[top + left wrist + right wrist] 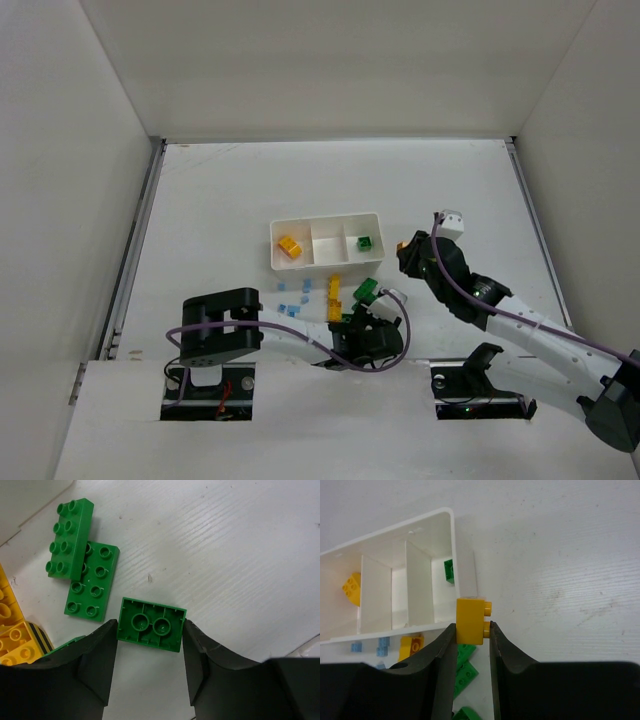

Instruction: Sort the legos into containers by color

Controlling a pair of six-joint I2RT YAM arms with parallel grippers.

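Observation:
The white tray (325,262) has three compartments. The left one holds a yellow brick (290,247) and the right one a green brick (366,242). The middle one looks empty. My right gripper (405,248) is just right of the tray, shut on a yellow brick (469,615) held beside the tray's end wall (462,570). My left gripper (372,312) is low in front of the tray. In the left wrist view its fingertips (107,635) touch both sides of an upside-down green brick (151,622).
Two more green bricks (75,535) (92,580) lie overlapping just beyond the left gripper, with yellow bricks (12,640) to its left. Light blue bricks (300,292) and yellow ones (334,300) lie in front of the tray. White walls enclose the table.

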